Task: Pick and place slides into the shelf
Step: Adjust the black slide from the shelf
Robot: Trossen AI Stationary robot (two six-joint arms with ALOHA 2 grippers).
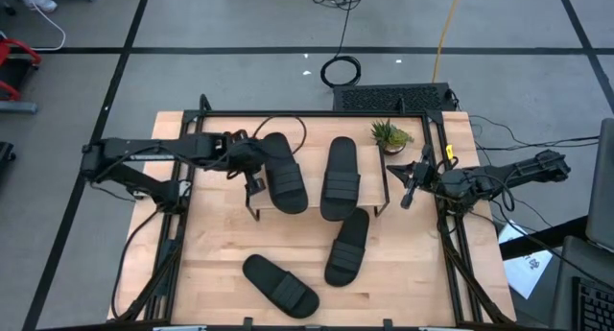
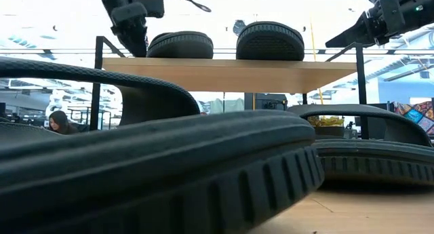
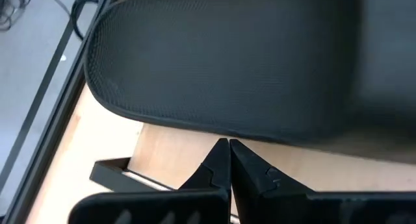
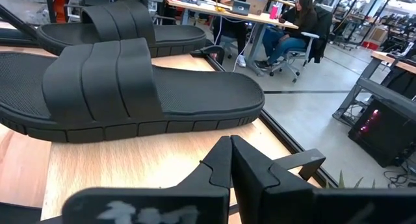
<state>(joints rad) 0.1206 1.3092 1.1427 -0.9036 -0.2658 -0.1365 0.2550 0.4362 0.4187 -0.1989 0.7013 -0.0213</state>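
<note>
Halfway there: two slides [image 1: 285,173] [image 1: 340,177] already sit on the shelf [image 2: 230,72], two more [image 1: 348,246] [image 1: 279,285] wait on the table [image 1: 211,254]. Left gripper [image 1: 255,184] and right gripper [image 1: 408,194] hover at the shelf's ends, both pinched closed and empty

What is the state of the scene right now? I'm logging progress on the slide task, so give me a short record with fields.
slides on shelf: two, one and another, side by side on the shelf
slides on table: two, one and another, lying in front of the shelf
left gripper: shut, empty, at the shelf's left end beside a slide
right gripper: shut, empty, at the shelf's right end
plant: behind the shelf's right end
remaining: two slides to place
</note>
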